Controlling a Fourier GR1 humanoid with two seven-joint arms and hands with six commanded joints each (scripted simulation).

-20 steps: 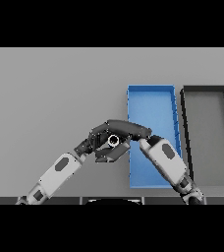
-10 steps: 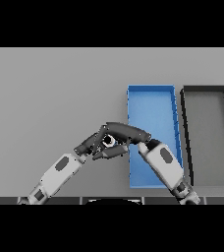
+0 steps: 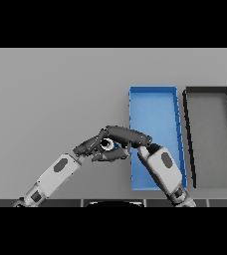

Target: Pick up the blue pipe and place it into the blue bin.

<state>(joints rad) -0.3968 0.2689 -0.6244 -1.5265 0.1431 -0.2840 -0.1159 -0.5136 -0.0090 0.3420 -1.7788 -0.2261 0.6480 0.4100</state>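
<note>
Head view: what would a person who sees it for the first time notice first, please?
Probably the two dark hands meeting left of the blue bin: the left hand and the right hand close round the small blue pipe, mostly hidden between them. Next, the bright bin itself, right of centre, with a dark bin beside it on the grey table.

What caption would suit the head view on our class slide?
Both hands, left hand and right hand, close around the blue pipe just left of the blue bin; a dark bin sits beyond.
</note>
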